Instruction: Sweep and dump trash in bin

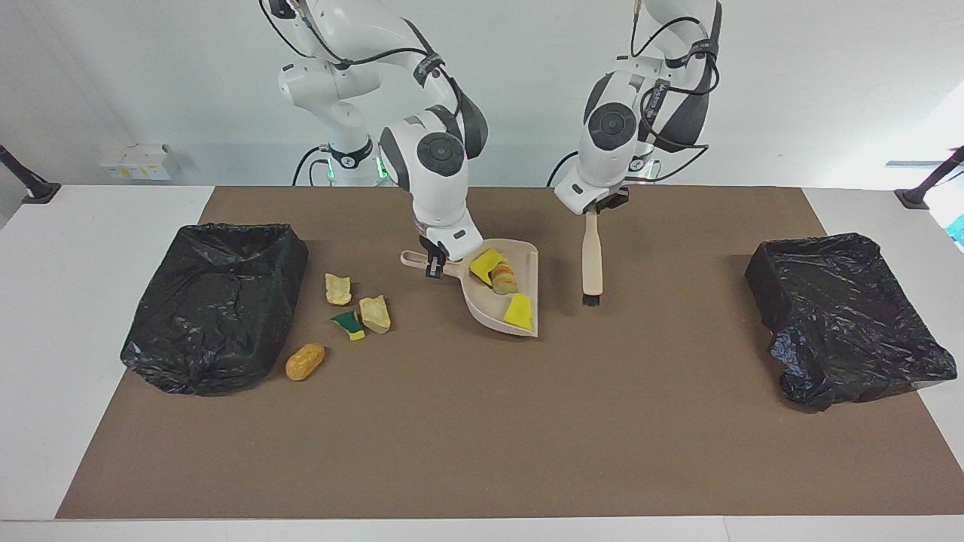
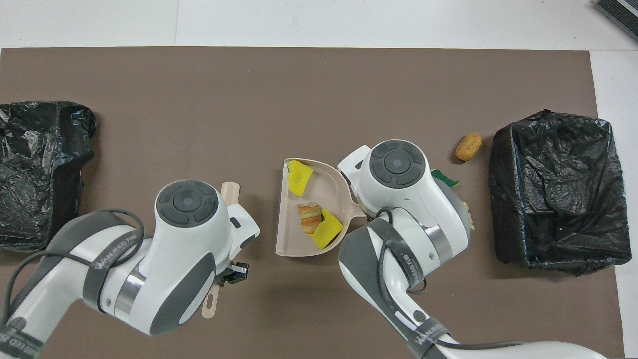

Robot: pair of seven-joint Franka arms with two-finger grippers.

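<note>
My right gripper (image 1: 434,266) is shut on the handle of the beige dustpan (image 1: 482,302), which holds two yellow sponge bits (image 1: 520,311) and a bread-like lump (image 1: 504,278). In the overhead view the dustpan (image 2: 333,191) shows the same scraps. My left gripper (image 1: 593,211) is shut on the wooden brush (image 1: 592,256), which is held roughly level beside the dustpan, well above the mat. More trash lies on the mat: two beige chunks (image 1: 338,288), a green-and-yellow sponge bit (image 1: 348,324) and an orange-brown lump (image 1: 305,361). The bin (image 1: 218,301) next to these scraps is lined with a black bag.
A second black-bagged bin (image 1: 843,316) stands at the left arm's end of the brown mat (image 1: 482,436). In the overhead view my right arm covers the beige chunks and most of the green sponge bit (image 2: 443,175); the orange-brown lump (image 2: 468,146) shows beside the bin (image 2: 558,194).
</note>
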